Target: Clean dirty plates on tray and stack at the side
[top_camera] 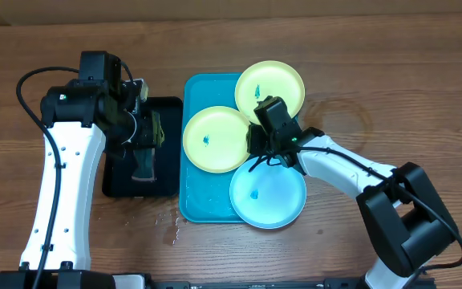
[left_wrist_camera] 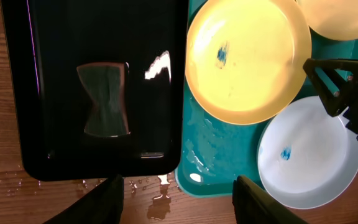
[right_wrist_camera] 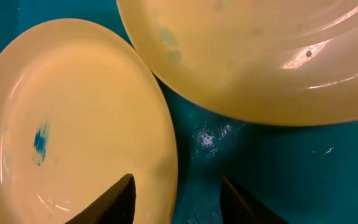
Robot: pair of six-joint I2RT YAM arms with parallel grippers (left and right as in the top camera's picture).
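Note:
The turquoise tray [top_camera: 192,185] holds three plates: a lime-green plate [top_camera: 279,80] at the back, a second lime-green plate [top_camera: 211,140] on the left with a teal smudge, and a light blue plate [top_camera: 271,201] in front, also smudged. My right gripper [top_camera: 257,143] is low at the left plate's right rim. In the right wrist view its jaws [right_wrist_camera: 179,199] straddle that rim [right_wrist_camera: 166,155], one finger over the plate and the other over the tray [right_wrist_camera: 278,162], still apart. My left gripper [left_wrist_camera: 182,202] hangs open and empty above the black tray [left_wrist_camera: 55,149].
A green sponge [left_wrist_camera: 104,99] lies in the black tray [top_camera: 167,108] left of the turquoise tray. Water droplets and a small puddle [left_wrist_camera: 160,199] lie on the wooden table by the trays' front edges. The back plate overhangs the tray's far right corner.

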